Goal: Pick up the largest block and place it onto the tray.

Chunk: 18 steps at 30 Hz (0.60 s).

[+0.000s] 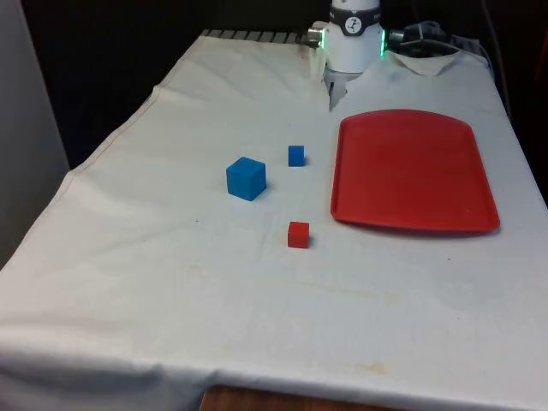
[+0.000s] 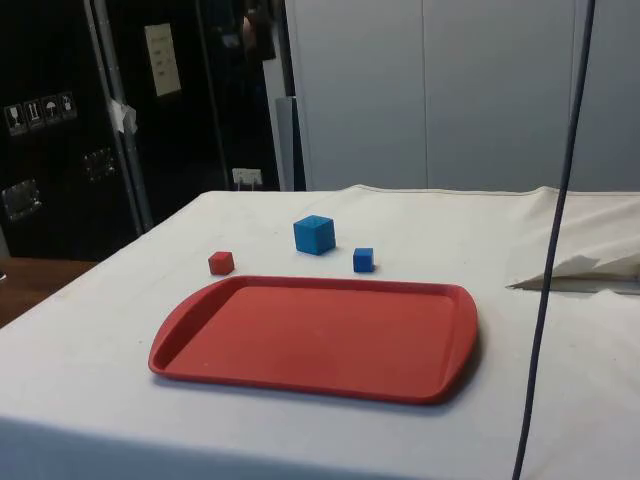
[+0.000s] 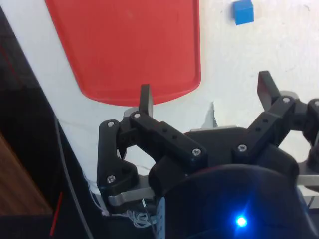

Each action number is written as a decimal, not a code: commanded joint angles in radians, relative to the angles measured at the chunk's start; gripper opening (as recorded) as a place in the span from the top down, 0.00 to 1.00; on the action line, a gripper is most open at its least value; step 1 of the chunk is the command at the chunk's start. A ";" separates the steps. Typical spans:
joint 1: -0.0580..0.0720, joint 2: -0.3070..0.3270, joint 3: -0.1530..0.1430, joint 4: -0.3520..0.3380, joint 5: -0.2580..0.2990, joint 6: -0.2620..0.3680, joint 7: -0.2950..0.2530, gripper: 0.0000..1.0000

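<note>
- Large blue block [image 1: 247, 178] is our target, sitting on the white-clothed counter [image 1: 171, 282], out in the open to the front view's left of the red tray [image 1: 414, 171] and well apart from it.
- Two rivals share the cloth: a small blue block [image 1: 296, 155] just beside the big one, nearer the tray, and a small red block [image 1: 298, 234] lying closer to the front camera. Neither touches the large one, so there looks to be room on every side for a clean grip.
- From the side view the large blue block [image 2: 314, 234] clearly stands taller than the small blue block [image 2: 363, 259] and the small red block [image 2: 221, 262], which settles which one counts as largest.
- Tool [image 3: 204, 97] hangs at the far end of the counter, beyond the tray's short edge, its two fingers [image 3: 144, 99] spread wide apart and gripping nothing.
- That open stance makes sense: nothing is picked yet, and the jaws are ready to straddle a cube.
- Tray is bare, flat on the cloth, its surface free to receive the block.
- By my reading the task has barely begun; the next move calls for travelling across the cloth beside the tray and down over the large block, steering clear of its small blue neighbour.
</note>
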 commanded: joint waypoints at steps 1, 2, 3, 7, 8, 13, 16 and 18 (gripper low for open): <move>-0.002 0.000 -0.003 -0.016 -0.003 0.033 -0.007 0.00; -0.002 0.001 -0.004 -0.022 -0.003 0.043 -0.010 0.00; 0.000 0.004 -0.004 -0.011 0.000 0.022 -0.007 0.00; -0.003 0.003 -0.014 -0.048 -0.003 0.084 -0.027 0.00; -0.004 0.004 -0.017 -0.054 -0.002 0.093 -0.031 0.00; -0.005 0.007 -0.039 -0.090 0.002 0.144 -0.063 0.00; -0.006 0.009 -0.051 -0.110 0.004 0.173 -0.081 0.00; -0.008 0.015 -0.064 -0.132 0.008 0.205 -0.101 0.00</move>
